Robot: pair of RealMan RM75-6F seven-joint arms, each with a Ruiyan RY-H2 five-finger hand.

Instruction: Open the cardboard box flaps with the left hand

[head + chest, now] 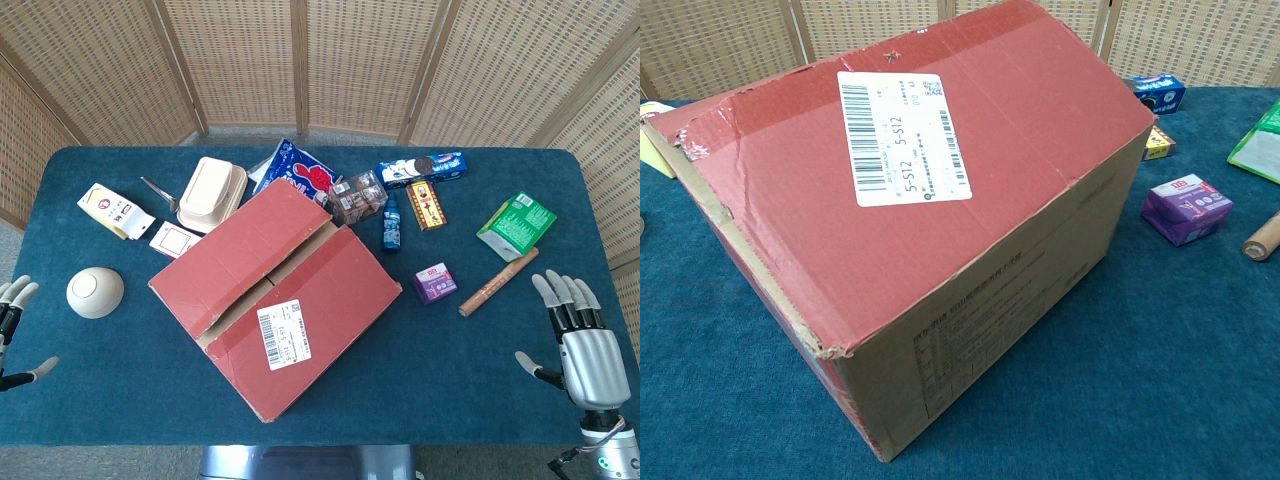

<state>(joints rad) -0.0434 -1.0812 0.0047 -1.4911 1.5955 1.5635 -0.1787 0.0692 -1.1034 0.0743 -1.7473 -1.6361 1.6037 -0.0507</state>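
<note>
The cardboard box (275, 300) is set mid-table, flaps closed, a white label (284, 336) stuck on top; the left hand (14, 330) is seen at the table's left edge, fingers spread, holding nothing; the right hand (578, 335) is likewise spread and empty.

Bright, even light (soft shadows)
</note>
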